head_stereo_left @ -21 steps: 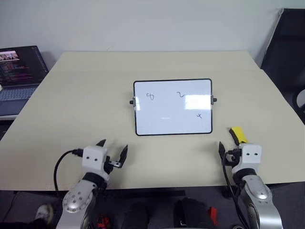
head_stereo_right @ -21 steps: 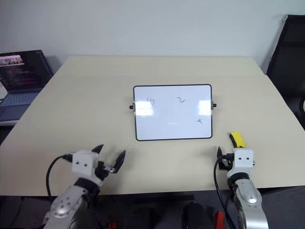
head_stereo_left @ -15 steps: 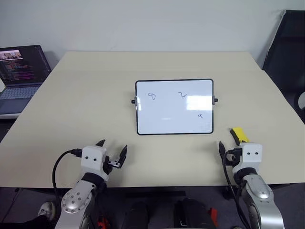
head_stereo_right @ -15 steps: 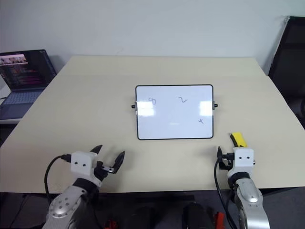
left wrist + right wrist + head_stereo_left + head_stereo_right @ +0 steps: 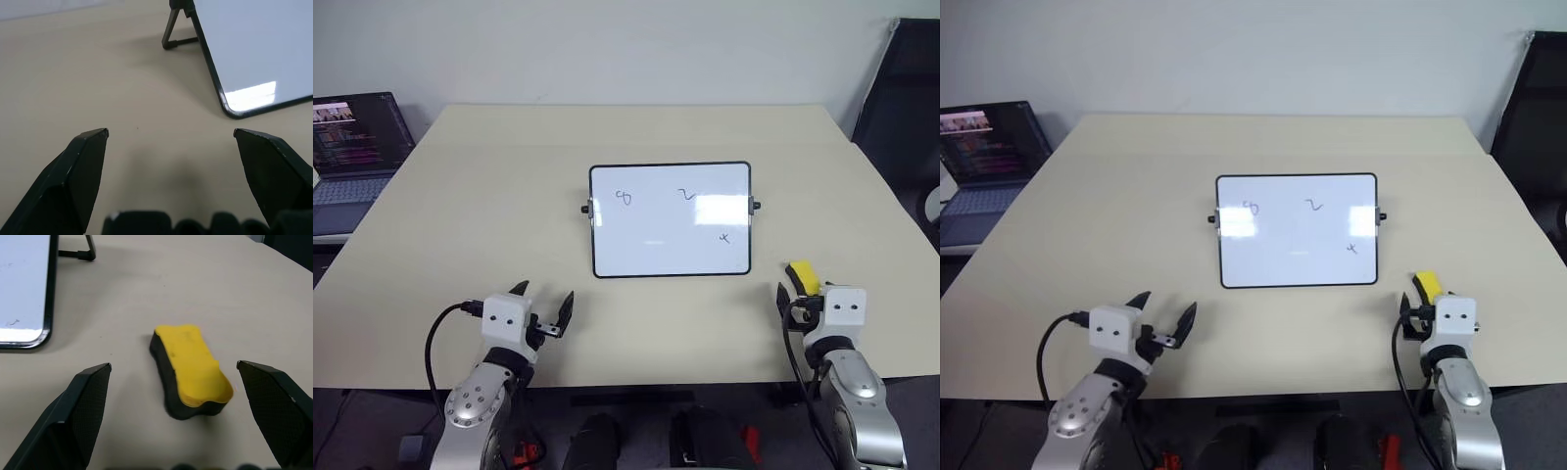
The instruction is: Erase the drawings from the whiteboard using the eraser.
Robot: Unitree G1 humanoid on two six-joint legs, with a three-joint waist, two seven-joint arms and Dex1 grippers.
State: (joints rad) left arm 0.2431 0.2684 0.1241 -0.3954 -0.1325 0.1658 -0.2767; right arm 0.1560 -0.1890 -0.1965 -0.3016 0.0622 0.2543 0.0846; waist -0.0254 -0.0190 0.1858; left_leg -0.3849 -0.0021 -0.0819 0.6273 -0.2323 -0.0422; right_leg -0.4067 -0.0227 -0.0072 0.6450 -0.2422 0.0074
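The eraser (image 5: 191, 367) lies yellow side up on the table (image 5: 460, 215), just right of the whiteboard (image 5: 670, 219), drawings (image 5: 683, 195) not yet wiped. The right gripper (image 5: 173, 382) is held level with jaws spread wide, lined up on it for a grasp. The left gripper (image 5: 542, 305) is parked open, empty.

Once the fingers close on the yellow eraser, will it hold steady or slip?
The eraser looks soft on top, so it will likely squash slightly and grip well. It lies flat on its dark base, so rolling seems unlikely. It is small, so probably light.
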